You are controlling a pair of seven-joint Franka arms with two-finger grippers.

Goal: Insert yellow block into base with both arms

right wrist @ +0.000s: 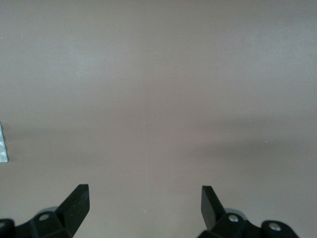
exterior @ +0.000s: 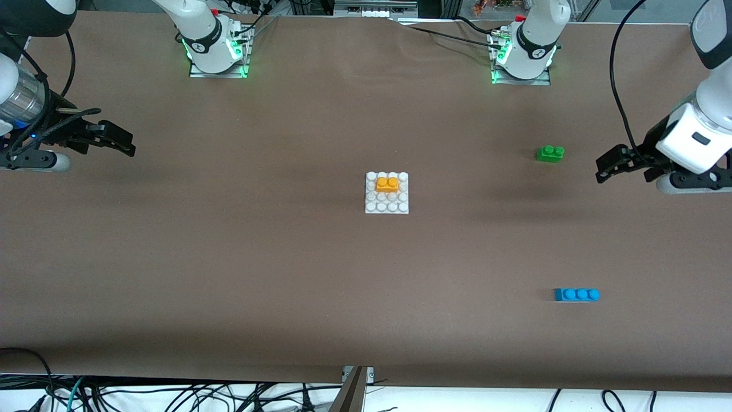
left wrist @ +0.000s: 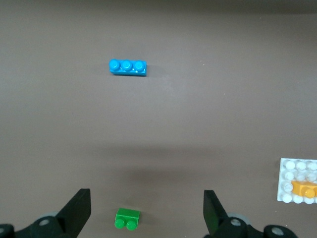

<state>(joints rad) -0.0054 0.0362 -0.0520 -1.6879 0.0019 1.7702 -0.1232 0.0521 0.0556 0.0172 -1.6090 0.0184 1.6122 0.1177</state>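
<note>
Left tool (exterior: 607, 165) spread wide and empty, raised near small green two-stud plastic brick (exterior: 550, 153); right tool (exterior: 121, 142) likewise wide, raised well apart. Small orange-yellow two-stud plastic block (exterior: 387, 183) seated on flat white studded plastic base (exterior: 387, 207), mid-table between both.

Orange-yellow two-stud yellow block (exterior: 387, 183) seated flat on the white studded base (exterior: 387, 206), mid-table.

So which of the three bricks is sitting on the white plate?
The yellow block: it sits on the base, while the green brick and the blue brick lie on the bare table.
</note>
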